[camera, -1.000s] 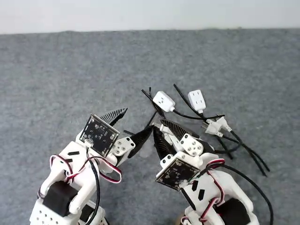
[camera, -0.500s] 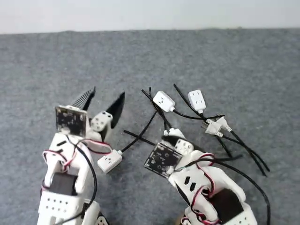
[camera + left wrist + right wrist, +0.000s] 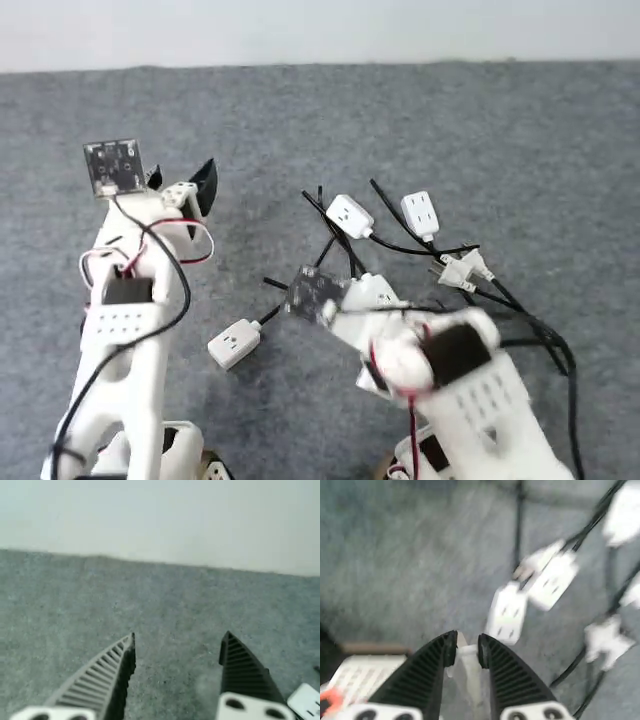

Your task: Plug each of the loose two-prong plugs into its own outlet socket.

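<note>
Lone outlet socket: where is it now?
The lone outlet socket lies on the carpet in the high view, between the left arm and the right arm.

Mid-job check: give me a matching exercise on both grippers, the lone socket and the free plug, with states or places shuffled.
1. left gripper
2. right gripper
3. lone socket
4. free plug

A. in the tangle of black cords
B. open above bare carpet
C. alone on the carpet, clear of that tangle
D. shut on a white plug

Pairs: 1-B, 2-D, 3-C, 4-A
</note>
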You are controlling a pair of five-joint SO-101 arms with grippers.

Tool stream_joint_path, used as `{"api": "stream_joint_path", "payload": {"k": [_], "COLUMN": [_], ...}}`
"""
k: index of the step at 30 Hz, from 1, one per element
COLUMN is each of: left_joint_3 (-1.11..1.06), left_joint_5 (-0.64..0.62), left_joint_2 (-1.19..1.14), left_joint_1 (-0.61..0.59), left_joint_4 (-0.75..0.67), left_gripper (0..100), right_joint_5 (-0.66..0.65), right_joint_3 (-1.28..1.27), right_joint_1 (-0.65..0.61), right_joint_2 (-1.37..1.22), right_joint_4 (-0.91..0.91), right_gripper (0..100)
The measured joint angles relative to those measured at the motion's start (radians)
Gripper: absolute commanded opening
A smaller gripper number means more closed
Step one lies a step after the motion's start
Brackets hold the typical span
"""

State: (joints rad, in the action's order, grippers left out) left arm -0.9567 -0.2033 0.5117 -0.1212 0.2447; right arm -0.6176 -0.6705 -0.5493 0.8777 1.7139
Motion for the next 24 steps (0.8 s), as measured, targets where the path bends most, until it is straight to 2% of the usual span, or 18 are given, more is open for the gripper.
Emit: {"api": "stream_joint_path", "payload": {"k": [4, 10, 16, 24], "left_joint_3": [0.018, 0.018, 0.018, 0.018], "left_joint_5": [-0.002, -0.002, -0.002, -0.002], "left_joint_2": [-0.035, -0.046, -0.048, -0.048], "left_joint_1": [-0.008, -0.005, -0.008, -0.008], "left_joint_4": [0.000, 0.000, 0.000, 0.000], "left_gripper": [27, 27, 27, 27], "right_joint_5": [-0.103, -0.215, -0.235, -0.245], "right_joint_3": [0.009, 0.009, 0.009, 0.009], "right_joint_1": [0.121, 0.302, 0.331, 0.333], "right_joint_2": [-0.138, -0.244, -0.324, -0.417], "right_joint_4": [0.003, -0.086, -0.115, -0.242], "right_gripper": [1.0, 1.0, 1.0, 1.0]}}
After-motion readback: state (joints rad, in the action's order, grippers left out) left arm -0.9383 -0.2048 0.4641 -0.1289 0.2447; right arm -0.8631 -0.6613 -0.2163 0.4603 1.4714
